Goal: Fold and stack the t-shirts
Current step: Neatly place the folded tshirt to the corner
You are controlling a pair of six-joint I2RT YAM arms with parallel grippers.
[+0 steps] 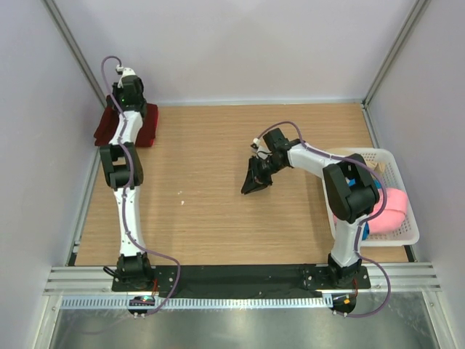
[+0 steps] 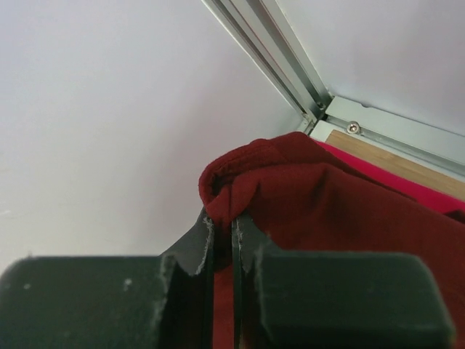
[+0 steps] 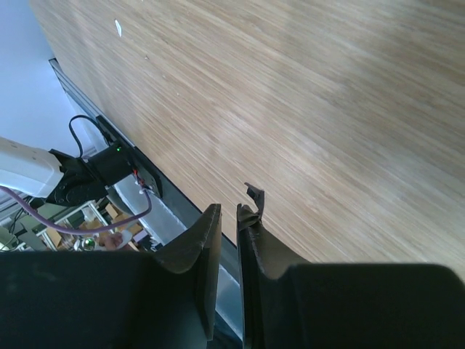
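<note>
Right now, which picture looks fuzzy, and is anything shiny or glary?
Right wrist view: the wooden table looks streaky and soft, while the black fingers up close look crisp. Left wrist view: the maroon t-shirt is fairly sharp, and the wall behind is plain and evenly lit. Top view: everything is clear, with a pale sheen on the metal strip along the near edge.

The left claw (image 1: 129, 93) is at the table's (image 1: 218, 218) far left corner, over a maroon shirt (image 1: 107, 128) touching a crimson shirt (image 1: 150, 120). The right claw (image 1: 254, 183) hangs above mid-table. At the right, a basket (image 1: 403, 236) holds a pink shirt (image 1: 392, 207), blue cloth (image 1: 363, 230) and beige cloth (image 1: 375, 166).
</note>
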